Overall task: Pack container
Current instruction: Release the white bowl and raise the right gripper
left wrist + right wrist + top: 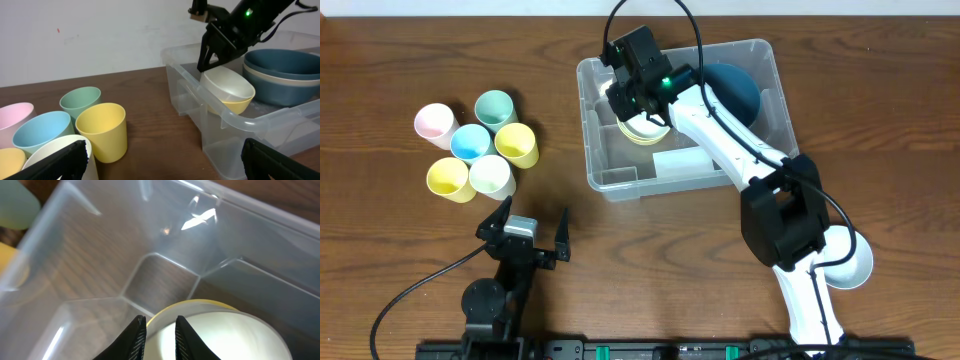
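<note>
right pincer [160,325]: part open at rim of white bowl [231,91], tilted inside the container [612,183] | left pincer [529,220]: wide open, holding nothing, near cups [472,143] on table [390,240]

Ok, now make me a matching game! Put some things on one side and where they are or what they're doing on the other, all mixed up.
Things:
1. yellow bowl
2. dark blue bowl
3. pink cup
4. left gripper

Places or states:
A. open, holding nothing
B. resting inside the container, at its right end in the overhead view
C. under the white bowl, on the container's floor
D. standing on the table, left of the container in the overhead view

Pairs: 1-C, 2-B, 3-D, 4-A
</note>
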`<state>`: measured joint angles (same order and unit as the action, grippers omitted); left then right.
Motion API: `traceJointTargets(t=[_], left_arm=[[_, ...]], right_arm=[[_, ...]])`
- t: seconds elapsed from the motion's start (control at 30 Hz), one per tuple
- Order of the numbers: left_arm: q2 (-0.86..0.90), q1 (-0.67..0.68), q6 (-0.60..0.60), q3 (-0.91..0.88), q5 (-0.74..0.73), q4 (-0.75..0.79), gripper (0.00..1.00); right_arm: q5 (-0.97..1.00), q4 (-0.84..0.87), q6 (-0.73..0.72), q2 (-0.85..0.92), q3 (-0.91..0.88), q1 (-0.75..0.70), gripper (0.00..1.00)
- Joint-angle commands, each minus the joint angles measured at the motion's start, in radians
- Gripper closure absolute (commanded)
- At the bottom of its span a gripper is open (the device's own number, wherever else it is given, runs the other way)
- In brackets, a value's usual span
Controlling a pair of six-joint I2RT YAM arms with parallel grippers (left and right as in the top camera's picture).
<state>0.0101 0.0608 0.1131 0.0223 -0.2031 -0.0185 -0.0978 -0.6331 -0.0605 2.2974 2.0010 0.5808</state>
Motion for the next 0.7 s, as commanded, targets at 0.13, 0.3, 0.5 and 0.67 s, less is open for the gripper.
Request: traceJointTargets(t=[0.13,0.3,0.5,0.67], left_arm=[[-0.006,0.002,0.018,-0.018,-0.014,-0.033,0.02],[-0.006,0.002,0.018,-0.018,-0.014,-0.033,0.02],[-0.006,0.002,0.018,-0.018,-0.014,-0.033,0.02],[-0.006,0.002,0.018,-0.018,-0.014,-0.033,0.02]], right_arm=[[-0.004,0.003,-0.013,0.036,0.003,-0.006,0.78],[-0.005,0.002,-0.014,0.042,0.003,-0.006,0.80],[-0.007,-0.066,-0.013,-0.041,0.034,-0.006,0.81],[0.000,-0.214,-0.013,-0.201,0.064,-0.018,0.60]])
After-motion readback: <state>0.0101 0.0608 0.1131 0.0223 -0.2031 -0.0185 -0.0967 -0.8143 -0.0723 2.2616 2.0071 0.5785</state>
